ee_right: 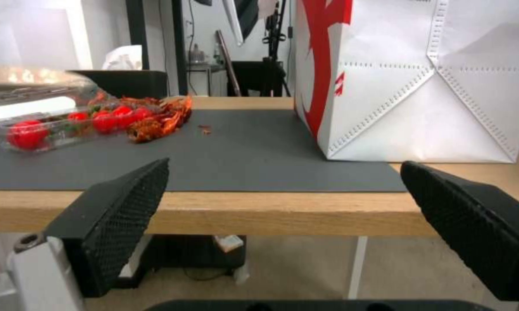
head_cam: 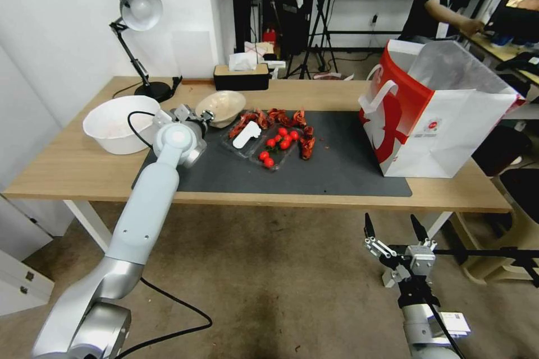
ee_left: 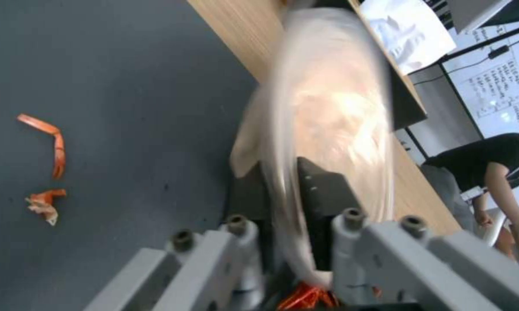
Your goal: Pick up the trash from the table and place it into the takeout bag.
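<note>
Room: white-walled workspace with tripods and a whiteboard behind.
Table [head_cam: 67, 171]: long light-wood top on white legs, with a dark grey mat [head_cam: 337, 168] across its middle.
Takeout bag [head_cam: 443, 123]: white with red side panels, standing upright and open on the mat's edge at 3 o'clock from the table centre; the right wrist view shows its white face [ee_right: 421, 86] resting on mat and wood.
Beige bowl [head_cam: 220, 106]: tilted, at 10 o'clock from the mat's centre, at the mat's far corner; its rim [ee_left: 328, 108] sits between the left fingers in the left wrist view.
Left gripper [head_cam: 193, 115]: reaches over the table, clamped on the bowl's rim.
Right gripper [head_cam: 393, 230]: low, off the table's near edge at 5 o'clock, fingers spread apart with nothing between them.
Clear tray [head_cam: 264, 146]: on the mat centre, holding red tomatoes [head_cam: 281, 139].
Red scraps [head_cam: 281, 118]: lie around the tray's far side.
White bowl [head_cam: 120, 123]: on the wood at 9 o'clock, just beside the left arm.
Desk lamp [head_cam: 137, 11]: at 11 o'clock.
Tissue box [head_cam: 241, 76]: at 12 o'clock on the far edge.
</note>
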